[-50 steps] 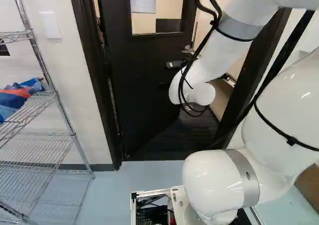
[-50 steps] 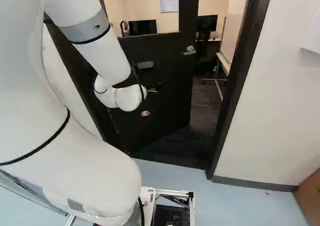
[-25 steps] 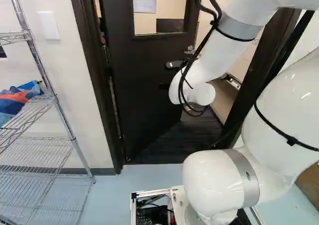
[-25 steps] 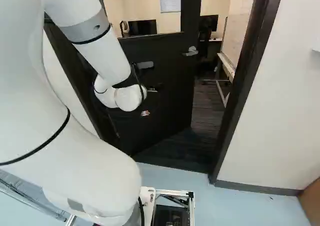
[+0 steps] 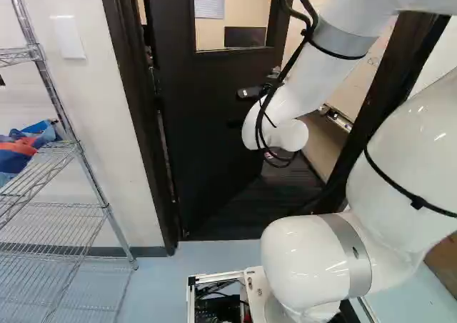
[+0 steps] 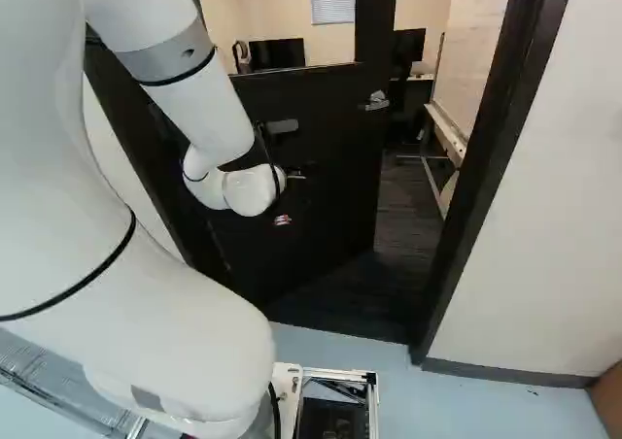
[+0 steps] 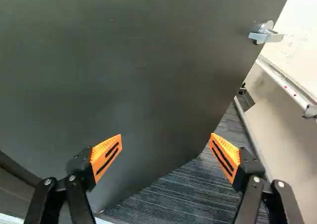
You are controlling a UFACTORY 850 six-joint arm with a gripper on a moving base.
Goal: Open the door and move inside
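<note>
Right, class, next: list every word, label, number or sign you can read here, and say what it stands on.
None can be read.
Whiteboard: faint marks, too pale to read.
Small red-and-white patch below the arm's end in the right base view: too small to tell whether it is print.

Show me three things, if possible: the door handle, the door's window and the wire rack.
Door handle [image 7: 266,36]: wrist view, on its silver lever.
Door's window [image 5: 243,1]: left base view, on the glass.
Wire rack [image 5: 106,207]: left base view, on the post nearest the door.
</note>
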